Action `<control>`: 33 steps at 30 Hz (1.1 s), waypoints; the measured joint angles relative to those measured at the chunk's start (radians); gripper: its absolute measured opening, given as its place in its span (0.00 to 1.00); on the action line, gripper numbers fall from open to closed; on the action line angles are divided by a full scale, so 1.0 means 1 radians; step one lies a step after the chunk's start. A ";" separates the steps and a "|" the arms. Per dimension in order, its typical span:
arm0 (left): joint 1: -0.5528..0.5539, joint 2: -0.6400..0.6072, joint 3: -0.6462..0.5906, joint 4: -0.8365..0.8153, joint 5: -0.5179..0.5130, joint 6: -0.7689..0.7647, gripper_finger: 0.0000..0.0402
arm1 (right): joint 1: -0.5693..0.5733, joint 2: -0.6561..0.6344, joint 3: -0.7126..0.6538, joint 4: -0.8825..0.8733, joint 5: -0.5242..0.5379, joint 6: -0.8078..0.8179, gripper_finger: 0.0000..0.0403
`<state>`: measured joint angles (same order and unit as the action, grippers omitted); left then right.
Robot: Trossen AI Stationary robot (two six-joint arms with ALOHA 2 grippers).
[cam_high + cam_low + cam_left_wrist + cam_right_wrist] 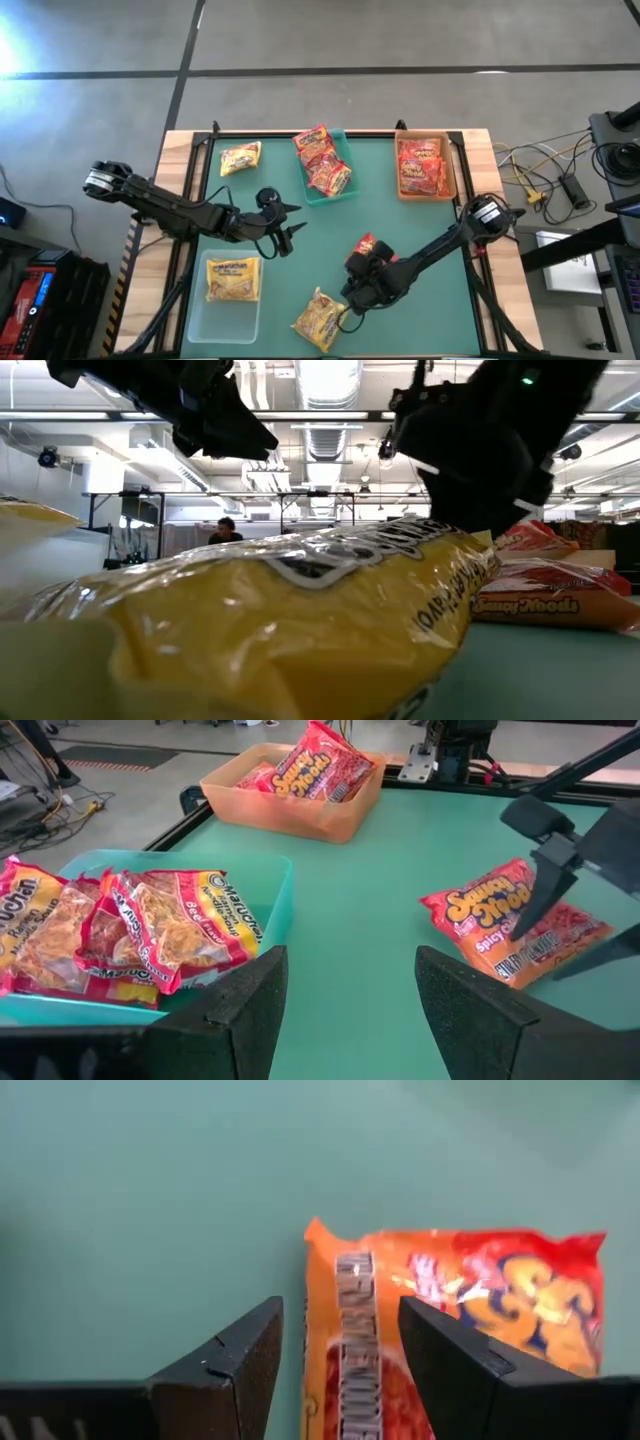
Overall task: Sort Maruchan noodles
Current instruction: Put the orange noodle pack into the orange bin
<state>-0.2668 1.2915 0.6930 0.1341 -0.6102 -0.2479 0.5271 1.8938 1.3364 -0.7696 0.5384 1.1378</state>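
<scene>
Pick step: right tool (pixel 335 1350), fingers apart, hovers over orange-red packet (pixel 455 1320), lower centre of counter (pixel 300 235). Next, probably: descend, clamp. Left tool (pixel 345 1005) apart, waiting mid-left.

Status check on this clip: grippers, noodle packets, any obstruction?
Right gripper open, over the orange-red crinkly plastic noodle packet on the green mat. Left gripper open, empty, mid-table. Nothing blocking.

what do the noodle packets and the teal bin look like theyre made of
The red noodle packets look like thin glossy plastic film: crinkled, with highlights and printed labels; the yellow packet shows the same sheen. The teal bin looks like rigid, smooth, slightly translucent plastic, though that is only its look. The right tool hangs open over an orange-red packet.
</scene>
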 joint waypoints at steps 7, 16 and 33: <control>0.000 0.004 -0.001 -0.022 0.105 -0.059 0.51 | -0.020 -0.009 0.123 -0.265 -0.041 -0.046 0.48; 0.000 0.133 0.001 0.042 0.402 -0.063 0.51 | -0.008 -0.010 0.157 -0.559 -0.242 -0.016 0.48; -0.001 0.308 0.118 0.014 0.420 -0.069 0.51 | 0.056 0.005 0.068 -0.355 -0.301 -0.025 0.48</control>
<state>-0.2676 1.5992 0.8112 0.1485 -0.1904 -0.3169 0.5827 1.8989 1.4045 -1.1250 0.2369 1.1126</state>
